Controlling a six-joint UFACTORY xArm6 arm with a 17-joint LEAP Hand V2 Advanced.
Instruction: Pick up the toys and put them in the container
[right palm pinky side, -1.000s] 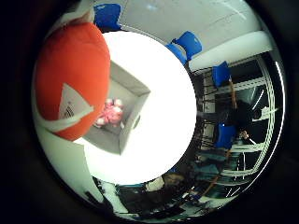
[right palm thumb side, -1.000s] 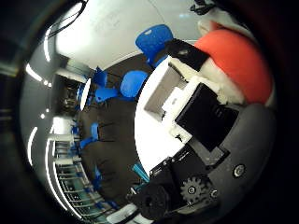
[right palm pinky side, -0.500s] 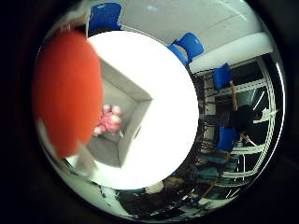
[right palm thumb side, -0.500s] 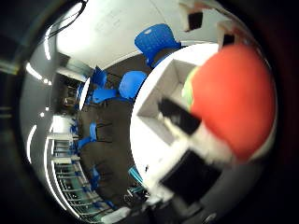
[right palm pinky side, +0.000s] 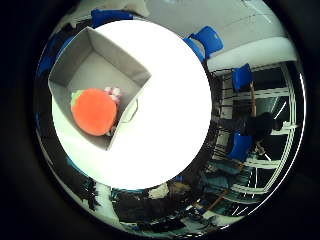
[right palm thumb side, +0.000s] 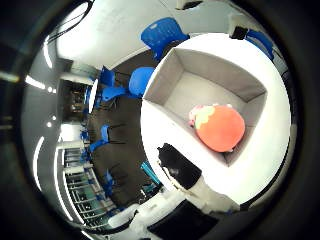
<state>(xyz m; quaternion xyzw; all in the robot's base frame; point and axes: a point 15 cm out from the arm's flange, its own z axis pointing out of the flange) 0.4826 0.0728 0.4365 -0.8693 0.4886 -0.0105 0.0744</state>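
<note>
A round orange plush toy (right palm pinky side: 94, 111) with a pale green patch lies inside the grey open-topped box (right palm pinky side: 120, 57), in a corner against its wall. A small pink toy (right palm pinky side: 114, 93) lies in the box right beside it, touching it. The box stands on a round white table (right palm pinky side: 170, 115). My hand (right palm thumb side: 185, 185) hovers above the table beside the box, well clear of both toys. Only black-tipped fingers (right palm thumb side: 175, 165) and some white parts of it show. The nearest finger reaches out fairly straight and holds nothing.
Blue chairs (right palm pinky side: 209, 39) stand round the table on a dark floor, with more of them (right palm thumb side: 142, 80) further off. Windows and shelving (right palm pinky side: 265, 125) line one side of the room. Bare tabletop lies beside the box.
The orange toy was against my palm and filled much of both views. It now lies in the box beside the pink toy, and my fingers have come off it.
</note>
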